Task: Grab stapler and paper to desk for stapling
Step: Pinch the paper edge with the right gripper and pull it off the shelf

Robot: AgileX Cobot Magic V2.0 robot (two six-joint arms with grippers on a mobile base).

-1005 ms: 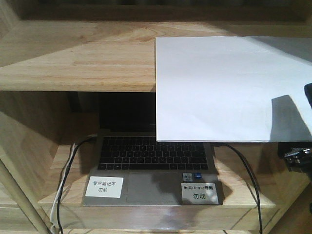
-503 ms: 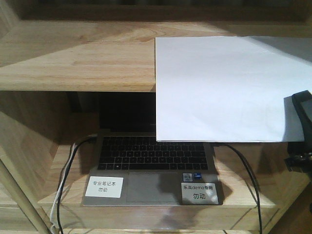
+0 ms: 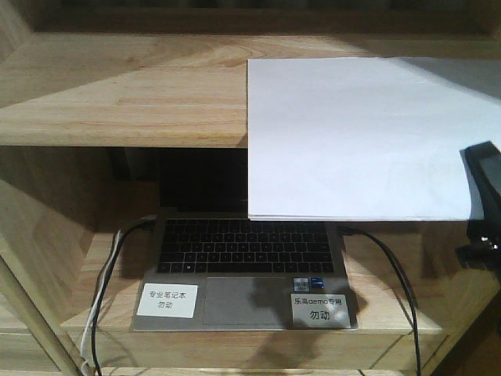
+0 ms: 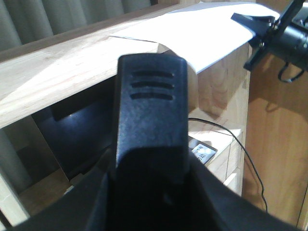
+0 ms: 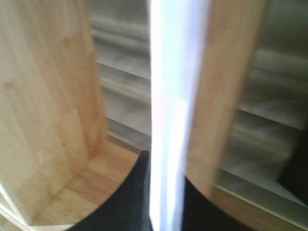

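The shelf board point(image 3: 125, 94) carries the paper point(image 3: 352, 133), whose front overhangs the laptop point(image 3: 243, 258). The left wrist view shows the right gripper point(image 4: 240, 42) reaching in level, jaws closing, one finger above the sheet's corner and one beneath. The right wrist view sees the sheet edge-on. The left gripper point(image 4: 151, 96) fills its own view, its spread impossible to tell

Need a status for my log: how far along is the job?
Nothing looks finished. In hand: the right gripper straddles the edge of the plain white paper sheet on the light-wood upper shelf; grip unclear. Left: carrying it to the desk and fetching the stapler, neither in view.
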